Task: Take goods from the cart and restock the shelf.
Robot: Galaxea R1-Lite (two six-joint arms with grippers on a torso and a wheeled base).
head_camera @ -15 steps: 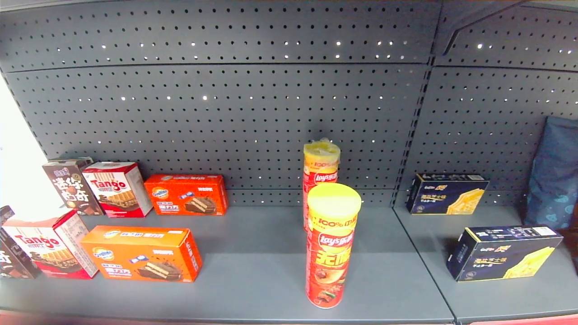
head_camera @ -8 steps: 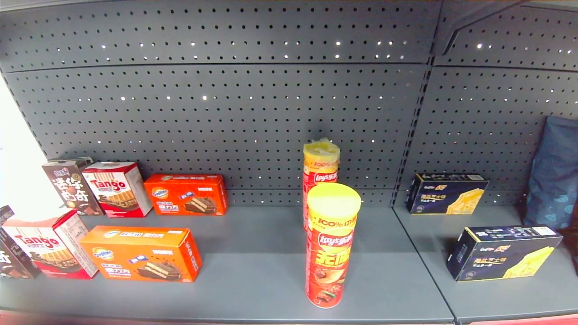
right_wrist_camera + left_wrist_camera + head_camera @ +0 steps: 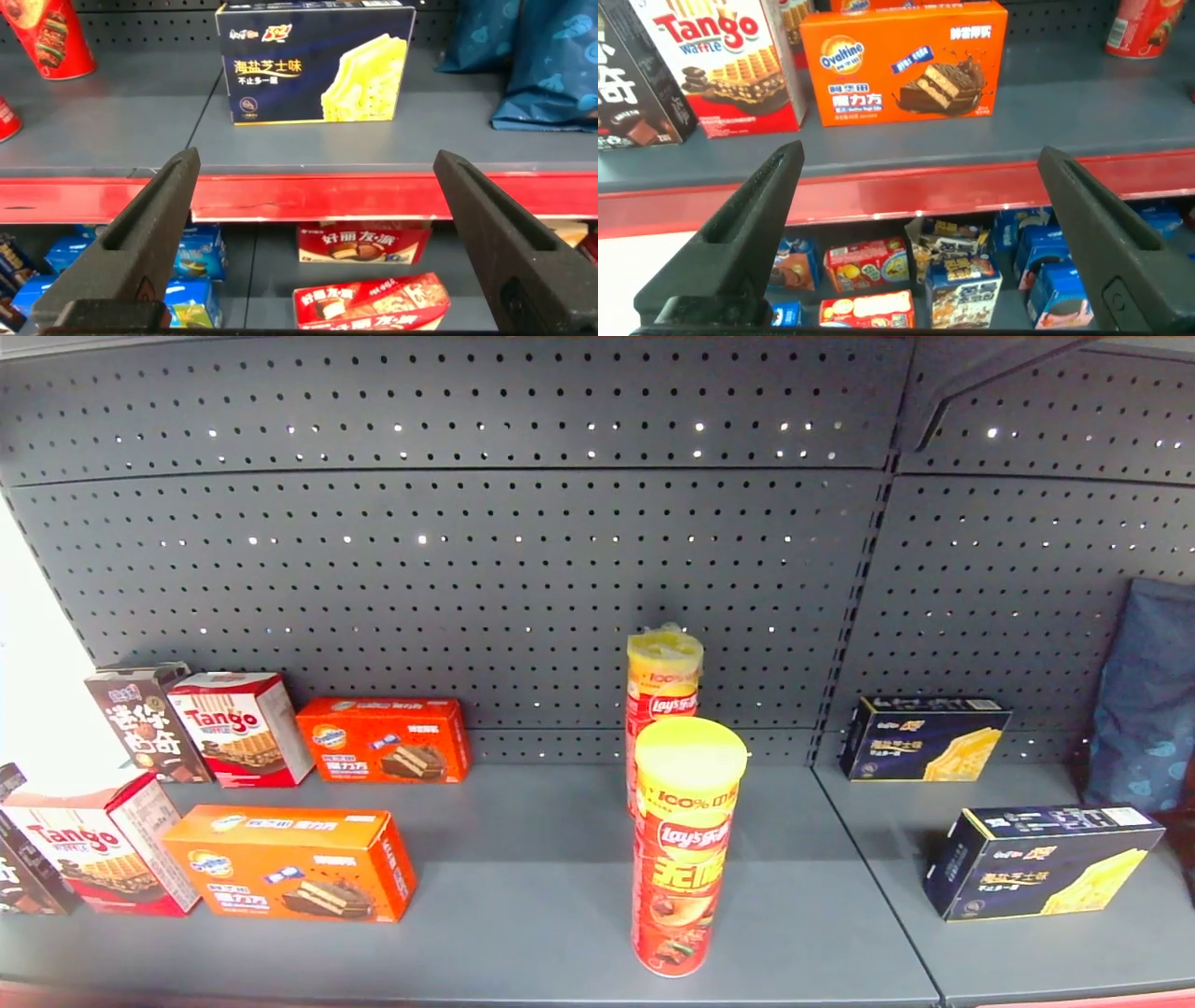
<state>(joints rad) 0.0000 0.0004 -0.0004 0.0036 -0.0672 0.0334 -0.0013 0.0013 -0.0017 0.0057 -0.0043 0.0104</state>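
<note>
Snack boxes [image 3: 291, 861] and two upright chip cans [image 3: 686, 859] on shelf [image 3: 523, 915]

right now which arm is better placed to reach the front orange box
Left, likely. The left gripper, open and empty, faces the front orange box straight ahead; the right gripper faces the front navy box further right.

Shelf [image 3: 541, 896]: front can [image 3: 686, 845] stands at 6 o'clock of rear can [image 3: 663, 677]. At the cans' 9 o'clock, front box [image 3: 289, 863] and back box [image 3: 385, 739]. At 3 o'clock, near box [image 3: 1041, 859], far box [image 3: 924, 737], bag [image 3: 1144, 700] beyond.
</note>
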